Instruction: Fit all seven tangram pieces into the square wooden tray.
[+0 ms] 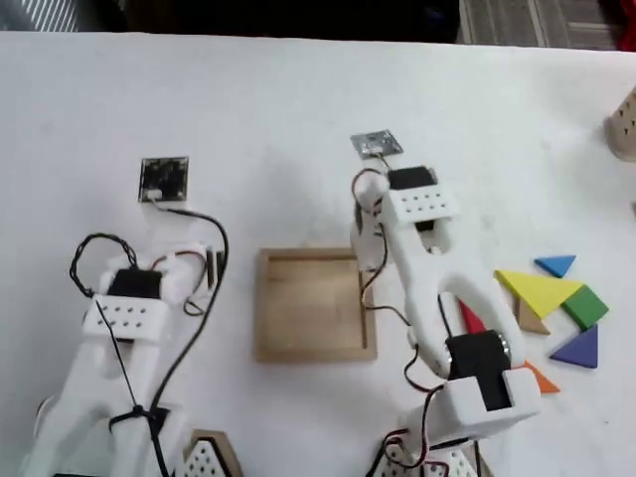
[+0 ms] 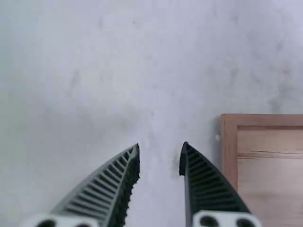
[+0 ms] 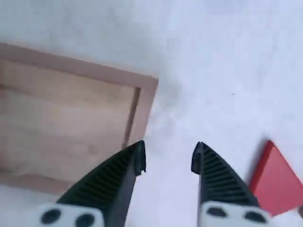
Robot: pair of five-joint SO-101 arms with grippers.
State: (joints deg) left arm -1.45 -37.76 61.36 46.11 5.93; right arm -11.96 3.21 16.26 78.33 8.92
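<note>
With the wooden tray (image 1: 310,308) bare between the arms and the tangram pieces (image 1: 542,290) loose on the right arm's side, the left gripper (image 2: 159,158) and right gripper (image 3: 168,158) hang parted and empty, seemingly ready for a first pick.

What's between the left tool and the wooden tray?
Nothing but bare table lies between the left tool and the tray, seen in the left wrist view.

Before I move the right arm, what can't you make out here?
- Red piece: high view, mostly under the right arm; right wrist view, cut by the edge.
- Orange piece: high view, partly behind that arm.
- Tan piece: high view, too small to tell its shape.
- Tray: cut by the edge in both wrist views.
</note>
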